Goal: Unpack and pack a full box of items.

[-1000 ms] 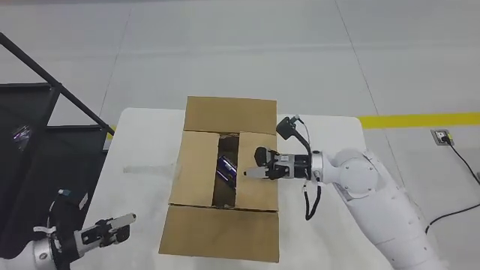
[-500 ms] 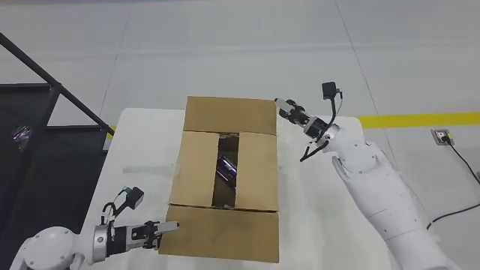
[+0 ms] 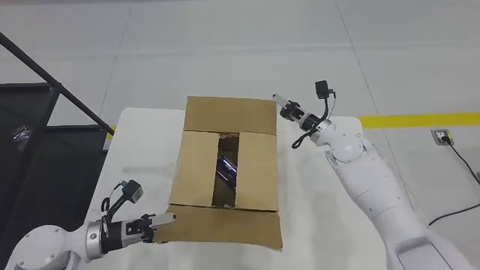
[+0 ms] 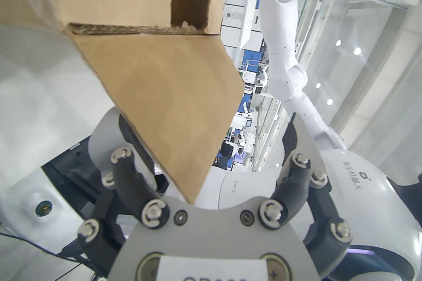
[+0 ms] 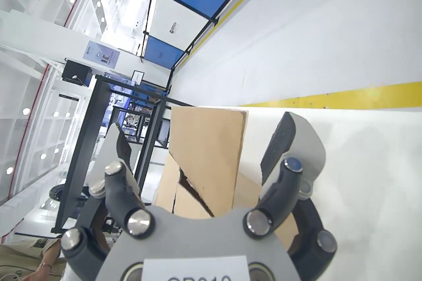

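Left gripper [image 4: 214, 137] and right gripper [image 5: 201, 127] both gaped open, a cardboard box [image 3: 196, 171] flap between each one's fingers, so a skewed pinch could've crumpled it.

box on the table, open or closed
Partly open: the box has its end flaps spread outward, while its side flaps lie folded in with a gap showing a dark item inside.

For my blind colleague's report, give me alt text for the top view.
A cardboard box sits on a white table, its side flaps nearly shut with a gap showing a purple item inside. The left hand is at the left corner of the near flap; the right hand is at the right corner of the far flap.
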### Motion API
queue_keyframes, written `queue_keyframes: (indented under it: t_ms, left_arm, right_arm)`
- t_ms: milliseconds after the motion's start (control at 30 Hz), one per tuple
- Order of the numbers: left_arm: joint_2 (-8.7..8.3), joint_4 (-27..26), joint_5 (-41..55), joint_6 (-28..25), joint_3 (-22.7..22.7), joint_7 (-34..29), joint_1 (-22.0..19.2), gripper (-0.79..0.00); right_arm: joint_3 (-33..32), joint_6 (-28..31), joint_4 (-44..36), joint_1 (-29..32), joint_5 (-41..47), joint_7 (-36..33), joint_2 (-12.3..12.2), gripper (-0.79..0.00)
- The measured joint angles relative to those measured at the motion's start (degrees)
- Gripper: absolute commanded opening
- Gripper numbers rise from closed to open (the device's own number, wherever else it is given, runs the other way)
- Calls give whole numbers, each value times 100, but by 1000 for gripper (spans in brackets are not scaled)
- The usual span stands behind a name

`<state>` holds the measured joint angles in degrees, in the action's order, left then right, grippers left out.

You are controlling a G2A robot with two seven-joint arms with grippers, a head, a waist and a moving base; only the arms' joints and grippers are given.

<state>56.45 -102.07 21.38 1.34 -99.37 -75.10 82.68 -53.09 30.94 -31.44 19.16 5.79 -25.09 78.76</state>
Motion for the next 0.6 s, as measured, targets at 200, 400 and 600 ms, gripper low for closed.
queue_keyframes:
  t_ms: [200,400,600]
  left_arm:
    - [8,-283,431,92,-122,527,147,0]
    - [56,-558,609,90,-212,1665,285,0]
    - [94,-966,393,-54,-184,2671,473,0]
  right_arm:
    - [-17,383,595,-232,881,-971,224,0]
    - [-296,956,988,-381,1723,-1758,276,0]
    - [-664,1275,950,-402,2606,-3075,196,0]
